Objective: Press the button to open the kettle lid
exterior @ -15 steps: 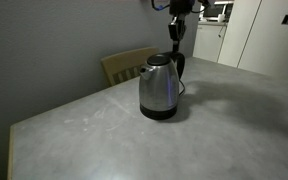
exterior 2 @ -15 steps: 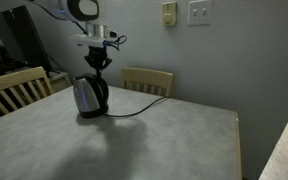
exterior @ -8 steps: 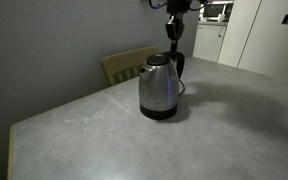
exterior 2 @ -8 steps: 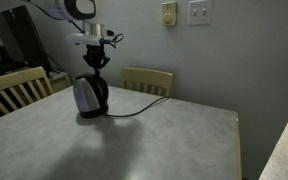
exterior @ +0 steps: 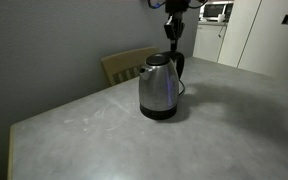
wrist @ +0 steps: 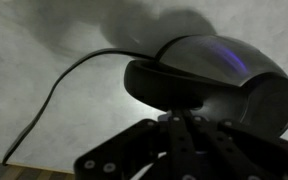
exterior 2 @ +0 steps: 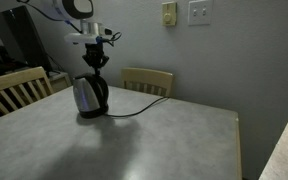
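Observation:
The steel kettle (exterior: 158, 90) stands on its black base on the grey table, also seen in the other exterior view (exterior 2: 90, 96). Its lid (exterior: 159, 60) lies shut on the narrow top. The black handle (exterior: 179, 66) faces the far side. My gripper (exterior: 172, 40) hangs point-down just above the handle's top, fingers pressed together and holding nothing. In the wrist view the gripper (wrist: 184, 118) points at the top of the black handle (wrist: 179, 85), with the shiny kettle body (wrist: 239, 60) behind it. Whether the fingertips touch the handle is too dark to tell.
The kettle's power cord (exterior 2: 134, 112) runs across the table toward the wall, also in the wrist view (wrist: 54, 90). Wooden chairs (exterior 2: 149, 80) (exterior 2: 14, 88) stand at the table's edges. The grey table (exterior: 204, 140) stretches toward the camera.
The gripper has hardly moved, still just above the handle. The kettle and its lid have not moved.

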### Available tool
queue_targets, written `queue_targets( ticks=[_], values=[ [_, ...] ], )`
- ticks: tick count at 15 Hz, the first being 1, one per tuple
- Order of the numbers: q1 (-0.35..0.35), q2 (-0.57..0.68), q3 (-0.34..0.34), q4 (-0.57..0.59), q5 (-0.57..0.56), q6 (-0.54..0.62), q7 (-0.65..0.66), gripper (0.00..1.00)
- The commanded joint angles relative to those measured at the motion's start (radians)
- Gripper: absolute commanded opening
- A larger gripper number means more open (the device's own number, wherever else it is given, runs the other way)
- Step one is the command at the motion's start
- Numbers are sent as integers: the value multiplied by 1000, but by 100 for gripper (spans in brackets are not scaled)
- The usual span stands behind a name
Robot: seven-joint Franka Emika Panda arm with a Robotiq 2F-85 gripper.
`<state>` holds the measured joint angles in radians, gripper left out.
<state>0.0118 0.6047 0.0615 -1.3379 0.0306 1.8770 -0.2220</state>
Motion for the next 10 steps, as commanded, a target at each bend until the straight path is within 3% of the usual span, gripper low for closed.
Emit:
queue_targets(
  ticks=[1, 10],
  values=[
    [4, 6, -8, 19, -22, -21, 18, 0],
    [7, 0, -15, 21, -24, -13, 30, 0]
  ],
)
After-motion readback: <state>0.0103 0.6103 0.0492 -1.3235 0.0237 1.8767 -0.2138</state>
